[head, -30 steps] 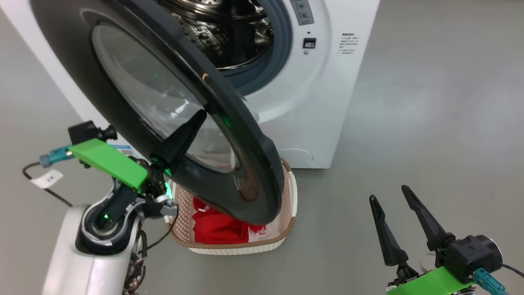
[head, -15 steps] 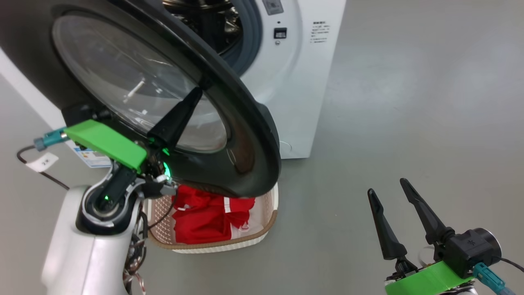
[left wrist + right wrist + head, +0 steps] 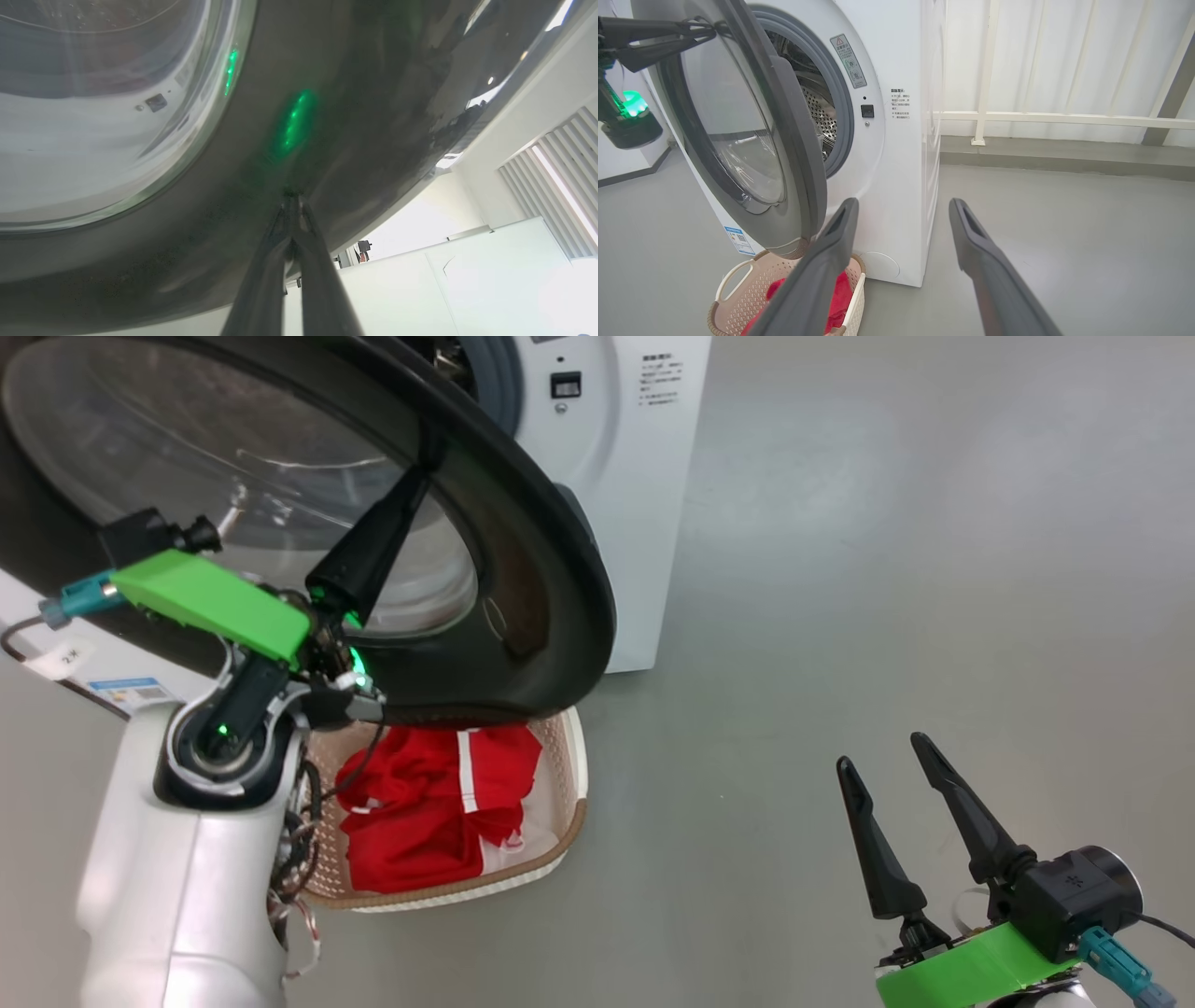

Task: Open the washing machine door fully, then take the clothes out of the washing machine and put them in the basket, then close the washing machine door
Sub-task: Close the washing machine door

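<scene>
The left claw point(image 3: 425, 485) is closed on nothing, and its joined tips appear to be pressed against the black outer face of the door point(image 3: 523, 569), close to the rim. The right claw point(image 3: 882, 754) is held wide open and empty above the floor point(image 3: 840, 569), well apart from the washing machine point(image 3: 635, 523).

A slip is the main risk. The door face is smooth and curved, and it is touched by two thin tips only, so the push could slide off toward the glass or past the edge. The basket point(image 3: 568, 765) may also be struck, because it stands just under the lower edge of the half-open door. If the push is too weak, the latch would probably not be caught.

The door is seen as a wide glossy black ring around a bulging clear window, with a grey inner rim in the right wrist view. A green light is reflected on it. The clothes point(image 3: 420, 812), red with white trim, are lying in the basket.
</scene>
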